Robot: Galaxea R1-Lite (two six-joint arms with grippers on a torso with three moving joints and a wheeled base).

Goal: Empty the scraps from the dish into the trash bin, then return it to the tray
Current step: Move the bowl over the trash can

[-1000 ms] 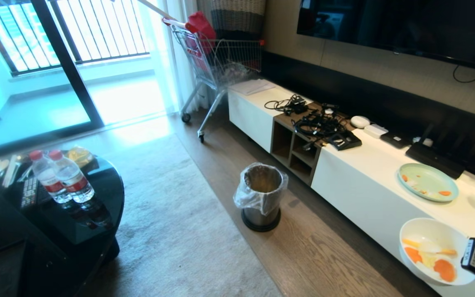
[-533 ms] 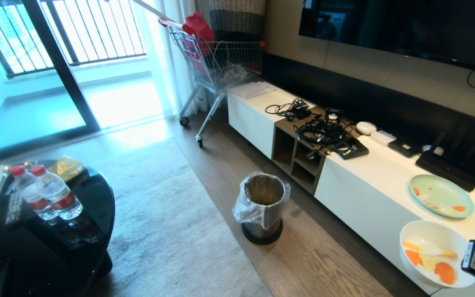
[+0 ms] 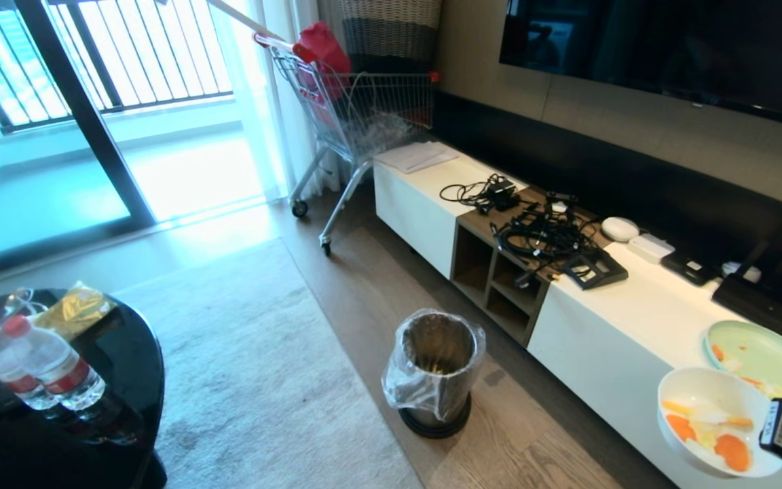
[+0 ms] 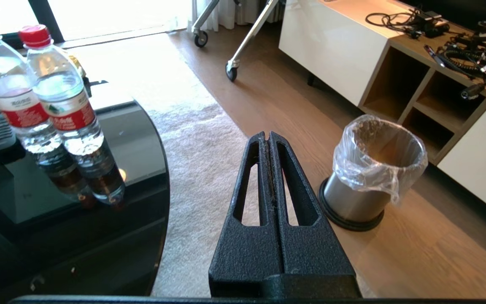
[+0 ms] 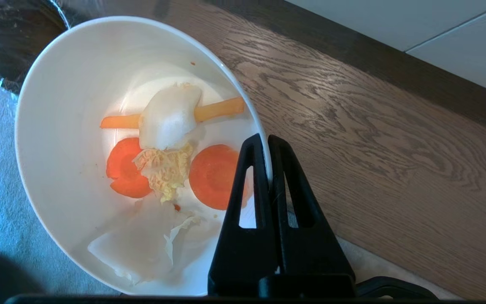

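- Right claw: clenched on the rim of the white bowl, one finger inside the wall, one outside. In the head view only the claw's body shows, at the lower right edge.
- Bowl is off any surface, roughly level, hanging over wood floor beside the white TV cabinet.
- Scraps all in the bowl: two carrot rounds, a carrot stick, a white lump, shredded pale bits. Nothing tipped out yet.
- Progress, my read: pickup done, carry to bin in hand. Left to do: reach bin, tilt, dump, take bowl to the tray. Tray is in no view.
- Trash bin: on the floor well to the left of the claw in the head view, bag-lined, mouth open upward. Its rim just shows past the bowl's far side in the right wrist view.
- Room: bare floor between claw and bin, nothing in the lane. Cabinet front runs close along the claw's right side; keep the bowl off that edge.
- Pale-green plate sits on the cabinet just behind the bowl, with a few scraps on it.
- Rug beyond the bin; black glass table with two water bottles far left, clear of the path.
- Left claw: clenched empty, parked, pointing at floor near bin.
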